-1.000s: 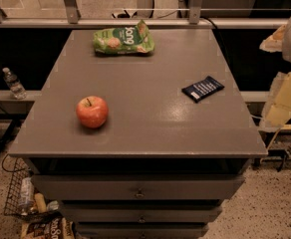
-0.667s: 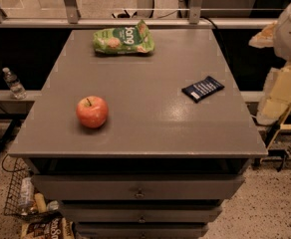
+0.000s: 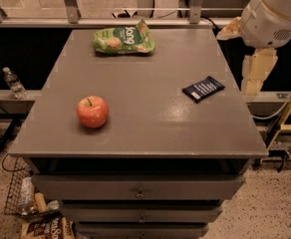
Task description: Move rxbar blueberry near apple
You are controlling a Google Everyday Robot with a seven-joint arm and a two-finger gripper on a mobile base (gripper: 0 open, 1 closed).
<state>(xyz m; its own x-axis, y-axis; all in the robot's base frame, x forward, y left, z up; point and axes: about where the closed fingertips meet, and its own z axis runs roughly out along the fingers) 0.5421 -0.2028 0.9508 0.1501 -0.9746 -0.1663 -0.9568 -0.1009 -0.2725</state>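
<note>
The rxbar blueberry [image 3: 203, 88] is a dark navy bar with white print, lying flat and askew on the right side of the grey table [image 3: 150, 128]. The red apple [image 3: 92, 111] with a short stem stands on the left front part of the table, far from the bar. My gripper [image 3: 255, 69] hangs at the end of the white arm [image 3: 277, 11] just beyond the table's right edge, to the right of the bar and above table height. It holds nothing that I can see.
A green crinkly snack bag [image 3: 124, 39] lies at the table's back centre. A metal rail runs behind the table. Drawers sit under the tabletop. A water bottle [image 3: 13, 82] stands at the left, and a wire basket [image 3: 23, 195] sits on the floor.
The arm and gripper have shifted left toward the table's right edge. The bar, apple and bag have not moved.
</note>
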